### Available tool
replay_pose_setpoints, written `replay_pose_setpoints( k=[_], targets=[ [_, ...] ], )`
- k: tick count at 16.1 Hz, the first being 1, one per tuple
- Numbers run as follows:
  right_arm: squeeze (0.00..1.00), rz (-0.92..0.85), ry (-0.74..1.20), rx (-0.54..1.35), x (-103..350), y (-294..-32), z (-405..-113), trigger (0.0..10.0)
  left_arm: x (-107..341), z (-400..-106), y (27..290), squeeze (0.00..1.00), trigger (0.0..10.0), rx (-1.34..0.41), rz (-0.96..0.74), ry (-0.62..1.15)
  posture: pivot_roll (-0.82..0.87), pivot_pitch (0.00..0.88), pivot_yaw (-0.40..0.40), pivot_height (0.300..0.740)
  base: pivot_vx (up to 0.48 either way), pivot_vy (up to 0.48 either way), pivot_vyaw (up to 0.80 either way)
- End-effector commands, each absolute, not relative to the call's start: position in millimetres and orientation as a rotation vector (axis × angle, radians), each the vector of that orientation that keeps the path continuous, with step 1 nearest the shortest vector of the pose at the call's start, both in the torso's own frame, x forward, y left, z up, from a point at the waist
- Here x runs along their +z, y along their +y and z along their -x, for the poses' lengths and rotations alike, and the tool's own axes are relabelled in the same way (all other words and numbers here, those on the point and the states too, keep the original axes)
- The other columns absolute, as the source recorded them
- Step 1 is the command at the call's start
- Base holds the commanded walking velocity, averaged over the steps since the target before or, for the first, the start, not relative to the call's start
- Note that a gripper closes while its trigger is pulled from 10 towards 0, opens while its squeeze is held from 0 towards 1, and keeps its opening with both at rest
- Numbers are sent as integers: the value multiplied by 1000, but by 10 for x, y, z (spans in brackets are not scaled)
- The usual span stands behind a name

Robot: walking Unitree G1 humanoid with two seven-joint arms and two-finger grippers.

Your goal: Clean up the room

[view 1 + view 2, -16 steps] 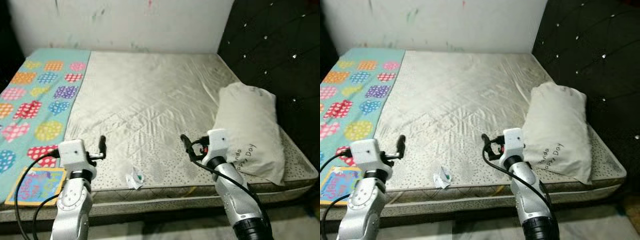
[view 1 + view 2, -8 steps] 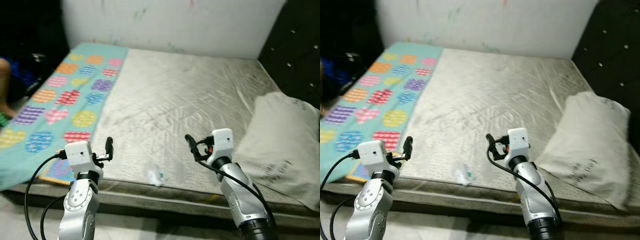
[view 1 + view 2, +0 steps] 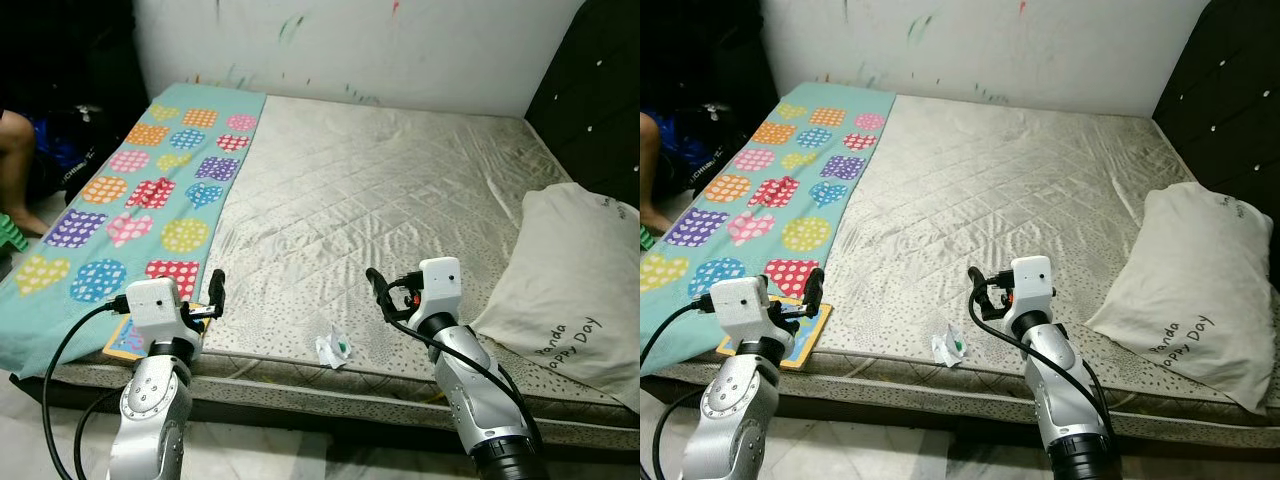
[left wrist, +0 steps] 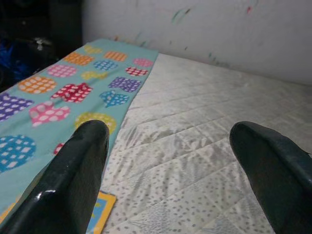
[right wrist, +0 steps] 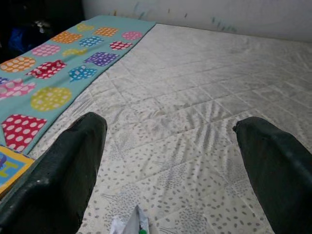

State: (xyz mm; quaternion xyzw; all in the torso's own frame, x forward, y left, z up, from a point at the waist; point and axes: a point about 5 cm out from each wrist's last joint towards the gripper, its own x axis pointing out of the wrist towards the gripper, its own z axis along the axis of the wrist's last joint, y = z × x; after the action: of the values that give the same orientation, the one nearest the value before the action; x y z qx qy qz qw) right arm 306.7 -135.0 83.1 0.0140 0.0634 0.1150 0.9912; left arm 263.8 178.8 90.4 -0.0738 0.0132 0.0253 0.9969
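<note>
At the near edge of the bare quilted grey mattress (image 3: pixel 380 190) lies a small crumpled white wrapper (image 3: pixel 331 349), so I hold my left gripper (image 3: pixel 216 291) and right gripper (image 3: pixel 374 288) high above the mattress, fingers spread wide and empty, ready to pick it up.

One bare quilted mattress (image 3: pixel 380 200) with one black tufted headboard (image 3: pixel 600 90) on its right. One teal blanket with coloured polka-dot hearts (image 3: pixel 130 210) along its left side. One cream pillow with printed lettering (image 3: pixel 575 285) at the near right. One crumpled white wrapper with a green mark (image 3: pixel 331 349) near the near edge. One colourful picture book (image 3: pixel 800 335) at the near left corner. One person's leg (image 3: pixel 18 160) at the far left. Two robot arms, each with two black fingers
</note>
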Motion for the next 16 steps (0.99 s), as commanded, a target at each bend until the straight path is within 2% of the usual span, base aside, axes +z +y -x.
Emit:
replay_pose_setpoints(
  k=[1,4,7,12,15,16],
  targets=[
    [0,-38,133,211,842,-1396,-3074,10000,914,-2635,1753,0,10000,26,152,26,-55,0,-50,740,0,0,-475],
    [0,-44,132,215,839,-1392,-3066,10000,911,-2633,1749,0,10000,19,152,26,-55,0,-50,740,0,0,-558],
    [0,-43,126,230,849,-1373,-3073,10000,907,-2635,1746,0,10000,14,154,28,-53,0,-51,740,0,0,0],
    [0,-46,128,239,843,-1361,-3081,10000,912,-2641,1731,0,10000,8,152,23,-51,0,-53,740,250,0,0],
    [0,-57,143,231,828,-1366,-3078,10000,868,-2645,1749,0,10000,67,182,57,-49,0,-55,740,0,0,0],
    [0,-57,148,234,823,-1368,-3077,10000,857,-2643,1759,0,10000,79,198,64,-51,0,-55,740,0,0,-800]
  ],
)
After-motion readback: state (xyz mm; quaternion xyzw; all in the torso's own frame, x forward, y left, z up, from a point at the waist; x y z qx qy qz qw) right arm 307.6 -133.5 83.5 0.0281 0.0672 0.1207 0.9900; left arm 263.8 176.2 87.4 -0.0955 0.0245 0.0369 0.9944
